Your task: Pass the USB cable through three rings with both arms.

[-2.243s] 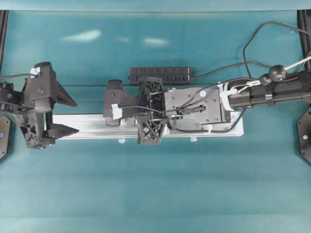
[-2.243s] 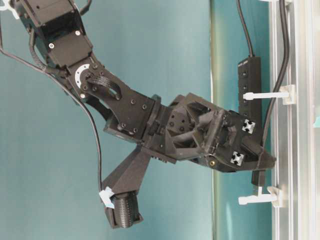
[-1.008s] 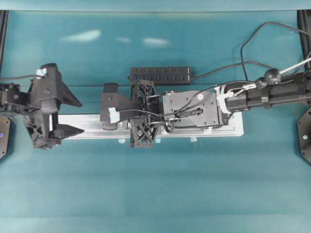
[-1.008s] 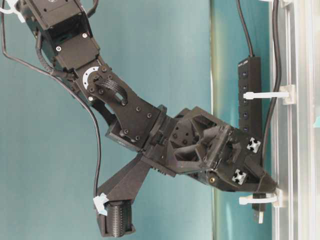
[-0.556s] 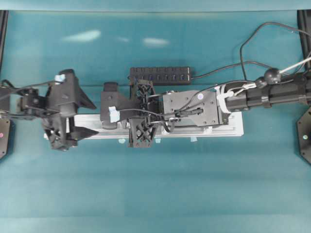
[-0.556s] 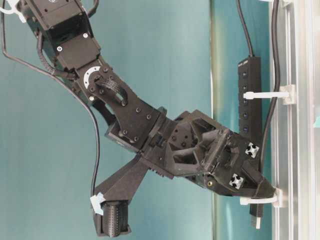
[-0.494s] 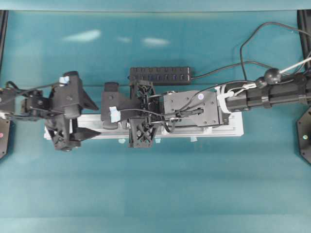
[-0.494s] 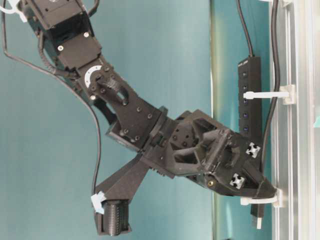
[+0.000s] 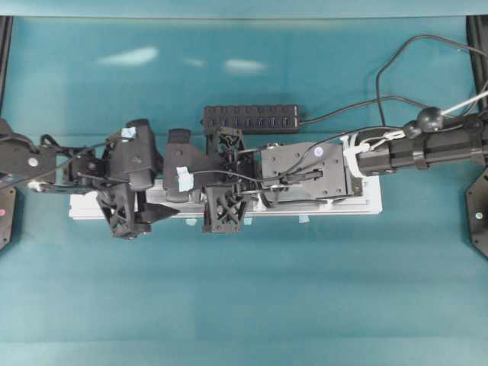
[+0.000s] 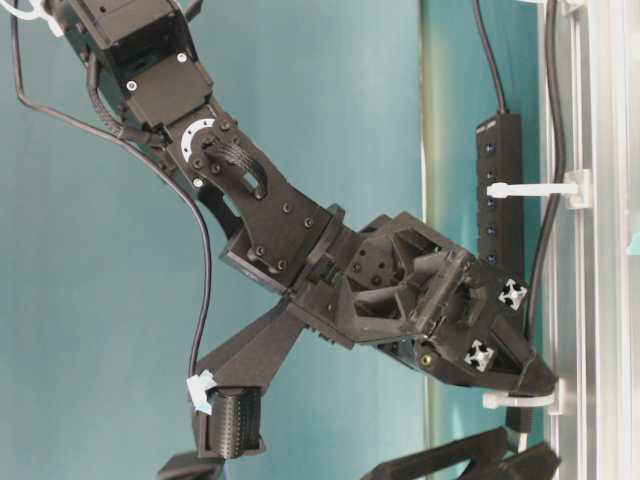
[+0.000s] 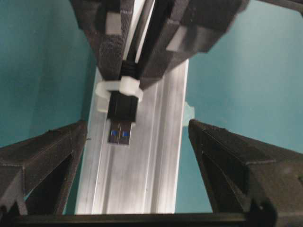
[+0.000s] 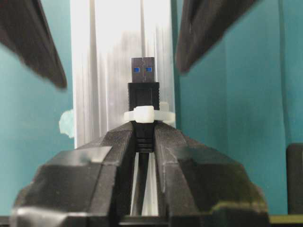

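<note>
My right gripper (image 12: pixel 144 126) is shut on the USB cable just behind its plug (image 12: pixel 143 80). The plug sticks out through a small white ring (image 12: pixel 145 115) on the silver rail (image 12: pixel 104 56). In the left wrist view the plug (image 11: pixel 120 127) faces me, past the ring (image 11: pixel 119 90). My left gripper (image 11: pixel 137 126) is open, with one finger on each side of the rail and not touching the plug. At table level the right gripper (image 10: pixel 530 380) rests at one ring (image 10: pixel 520 400). The cable (image 10: pixel 555 150) runs past a second ring (image 10: pixel 535 188). A third ring is hidden.
A black multi-port hub (image 9: pixel 252 118) lies behind the rail (image 9: pixel 84 206), its cable trailing off to the right. Pale blue tape tabs (image 9: pixel 303 219) stick out at the rail's front edge. Both arms crowd the rail's left half.
My left arm has moved right along the rail, until its open fingers flank the plug. My right gripper has pushed the plug through the ring and barely moved since.
</note>
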`<move>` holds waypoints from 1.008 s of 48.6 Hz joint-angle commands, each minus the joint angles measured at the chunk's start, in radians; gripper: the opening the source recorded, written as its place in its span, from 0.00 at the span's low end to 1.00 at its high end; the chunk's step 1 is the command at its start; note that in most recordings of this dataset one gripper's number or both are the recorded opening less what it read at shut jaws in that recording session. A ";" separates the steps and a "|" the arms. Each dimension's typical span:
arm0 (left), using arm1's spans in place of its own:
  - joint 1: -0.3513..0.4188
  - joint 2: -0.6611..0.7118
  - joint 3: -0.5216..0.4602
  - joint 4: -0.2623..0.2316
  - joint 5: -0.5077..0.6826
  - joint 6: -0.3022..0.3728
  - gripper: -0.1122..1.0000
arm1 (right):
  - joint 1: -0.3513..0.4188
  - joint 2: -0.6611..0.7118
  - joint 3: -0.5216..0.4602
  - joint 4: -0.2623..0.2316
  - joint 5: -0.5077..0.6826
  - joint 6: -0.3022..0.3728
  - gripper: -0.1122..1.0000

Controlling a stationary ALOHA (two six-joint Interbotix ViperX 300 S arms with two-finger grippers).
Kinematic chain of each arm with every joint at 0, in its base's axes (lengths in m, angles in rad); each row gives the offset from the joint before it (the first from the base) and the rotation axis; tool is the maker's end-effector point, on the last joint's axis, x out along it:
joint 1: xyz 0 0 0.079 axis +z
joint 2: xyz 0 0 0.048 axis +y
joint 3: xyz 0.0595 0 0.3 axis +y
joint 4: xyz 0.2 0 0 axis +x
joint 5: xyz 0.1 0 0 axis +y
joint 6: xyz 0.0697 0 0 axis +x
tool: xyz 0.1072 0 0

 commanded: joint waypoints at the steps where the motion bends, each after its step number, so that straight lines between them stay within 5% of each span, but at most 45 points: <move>1: 0.000 0.008 -0.020 0.000 -0.009 0.002 0.96 | 0.006 -0.017 -0.006 0.005 -0.017 -0.003 0.05; 36: 0.003 0.005 -0.012 0.000 -0.041 0.011 0.81 | 0.009 -0.017 -0.006 0.006 -0.021 0.000 0.05; 40: 0.003 0.006 -0.015 0.000 -0.041 0.018 0.72 | 0.009 -0.018 -0.006 0.006 -0.020 0.000 0.05; 49: 0.002 0.005 -0.021 0.000 -0.043 0.066 0.32 | 0.009 -0.017 -0.005 0.006 -0.020 0.000 0.05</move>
